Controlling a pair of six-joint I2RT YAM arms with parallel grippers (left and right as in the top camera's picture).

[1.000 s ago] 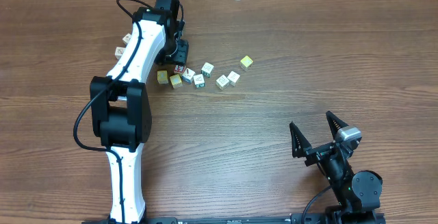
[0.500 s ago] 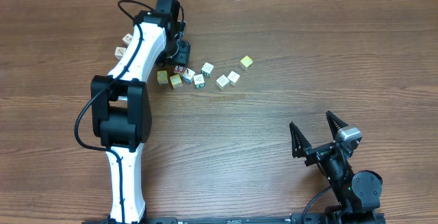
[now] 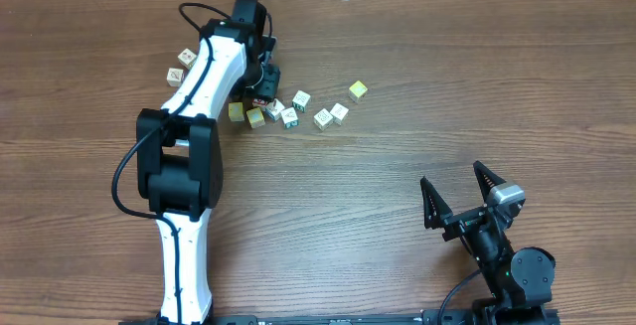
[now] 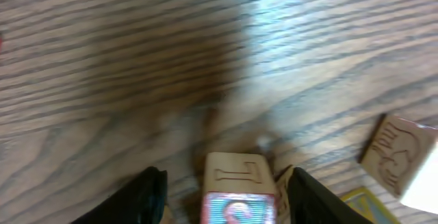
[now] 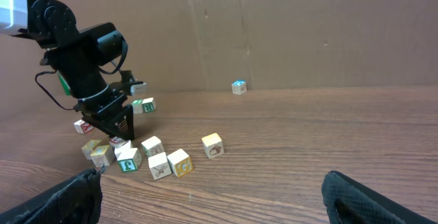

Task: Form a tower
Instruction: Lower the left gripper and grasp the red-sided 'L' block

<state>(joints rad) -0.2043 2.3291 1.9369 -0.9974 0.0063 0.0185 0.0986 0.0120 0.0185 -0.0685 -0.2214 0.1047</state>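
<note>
Wooden and small, the tower [image 3: 262,97] is hard to tell from a single block. In the cluster under the left arm sits a red-marked cube [image 4: 237,183] with a letter cut in its pale top, and the views do not show whether another lies beneath it. The left gripper [image 4: 226,177] straddles that cube with its jaws apart. A strip of table [image 3: 427,57] shows between the left finger and the cube's side, so the cube is bracketed, not yet pinched. The right gripper [image 3: 458,196] sits by the robot's own edge of the table, well apart from every block, spread wide and empty.

Such a cube is likely light and quite stiff, with smooth painted faces that could slip under a glancing hold (no fear of crushing it, though). The sensible hold is on two opposite side faces, square and about mid-height, leaving top and bottom free for stacking. Loose cubes [image 3: 288,116] crowd just beside it — a descending finger could nudge one — and any stack this narrow would probably topple at a slight sideways push.
</note>
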